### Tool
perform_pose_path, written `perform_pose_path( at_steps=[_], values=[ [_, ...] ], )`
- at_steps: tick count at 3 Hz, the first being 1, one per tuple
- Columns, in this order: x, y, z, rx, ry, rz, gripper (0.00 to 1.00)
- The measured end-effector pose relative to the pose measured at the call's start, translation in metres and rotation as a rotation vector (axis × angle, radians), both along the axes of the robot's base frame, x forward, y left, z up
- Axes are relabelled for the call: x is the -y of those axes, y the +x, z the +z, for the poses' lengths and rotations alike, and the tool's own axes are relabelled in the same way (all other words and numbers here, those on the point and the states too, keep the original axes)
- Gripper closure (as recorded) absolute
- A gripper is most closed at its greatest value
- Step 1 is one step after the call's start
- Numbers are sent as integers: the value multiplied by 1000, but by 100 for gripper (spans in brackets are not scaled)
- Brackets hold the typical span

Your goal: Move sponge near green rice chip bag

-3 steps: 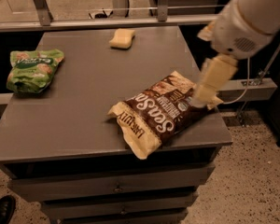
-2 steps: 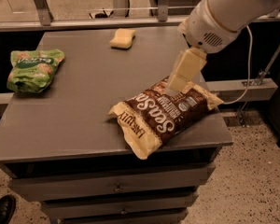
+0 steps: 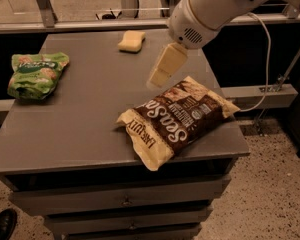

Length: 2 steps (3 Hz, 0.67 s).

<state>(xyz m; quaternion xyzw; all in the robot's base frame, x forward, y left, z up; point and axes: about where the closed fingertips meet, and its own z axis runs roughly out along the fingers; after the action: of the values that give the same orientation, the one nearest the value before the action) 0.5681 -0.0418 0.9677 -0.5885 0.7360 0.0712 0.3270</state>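
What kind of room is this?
Probably a robot test lab: a grey drawer cabinet on a speckled floor, metal rails behind, and the gripper hovering over the cabinet top between the sponge and brown snack bag.

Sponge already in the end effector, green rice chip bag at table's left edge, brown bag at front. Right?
No. In the camera view the sponge lies on the table near its far edge, apart from the end effector, which hangs over the table by the brown bag. The rest holds: green rice chip bag at the left edge, brown bag at front.
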Motion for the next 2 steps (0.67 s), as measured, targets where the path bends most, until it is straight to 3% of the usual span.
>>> perform_pose_path(
  at_steps=[1,2],
  values=[
    [-21,22,-7,19,49,-15,0],
    [-59,77,-20,64,142,-87,0]
  ],
)
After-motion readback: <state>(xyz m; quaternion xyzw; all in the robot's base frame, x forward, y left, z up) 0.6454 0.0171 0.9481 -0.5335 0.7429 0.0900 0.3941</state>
